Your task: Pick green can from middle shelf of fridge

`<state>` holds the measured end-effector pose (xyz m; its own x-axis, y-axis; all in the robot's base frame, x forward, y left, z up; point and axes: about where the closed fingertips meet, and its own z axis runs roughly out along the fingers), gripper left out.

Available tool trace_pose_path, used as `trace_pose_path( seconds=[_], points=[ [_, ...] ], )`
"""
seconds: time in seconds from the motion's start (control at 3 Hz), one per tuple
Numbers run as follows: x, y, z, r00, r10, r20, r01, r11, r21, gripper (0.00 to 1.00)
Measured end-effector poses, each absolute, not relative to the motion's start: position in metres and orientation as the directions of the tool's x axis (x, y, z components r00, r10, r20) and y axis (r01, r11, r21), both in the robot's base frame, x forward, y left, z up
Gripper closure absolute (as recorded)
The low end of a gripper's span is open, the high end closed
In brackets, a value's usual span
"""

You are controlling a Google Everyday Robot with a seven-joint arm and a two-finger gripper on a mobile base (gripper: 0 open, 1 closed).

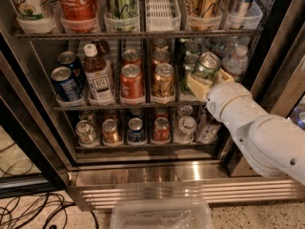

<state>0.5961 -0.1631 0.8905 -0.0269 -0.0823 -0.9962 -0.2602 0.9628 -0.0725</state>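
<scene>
The fridge [157, 173] stands open with wire shelves of drinks. The pale green can [207, 65] with a silver top sits tilted between my gripper's cream fingers [196, 86], at the right of the middle shelf [128, 106] and just above its front rail. My gripper [208, 79] is shut on the can, with the white arm [259, 132] reaching in from the lower right. More green cans [191, 49] stand in the row behind it. A copper-orange can [163, 80] stands to its left.
On the middle shelf also stand a red can [131, 81], a tea bottle [98, 75] and blue cans [65, 82]. Water bottles [237, 61] stand at the far right. Upper shelf holds tall cans and a Coca-Cola can [77, 4]. Lower shelf holds several cans. A clear plastic bin [162, 214] lies on the floor.
</scene>
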Motion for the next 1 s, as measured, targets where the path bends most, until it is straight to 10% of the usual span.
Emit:
trace_pose_path(
  seconds=[1.0],
  points=[
    [0.543,-0.162,0.876,-0.228,-0.141,-0.963,-0.498,0.867,-0.009,1.0]
  ],
)
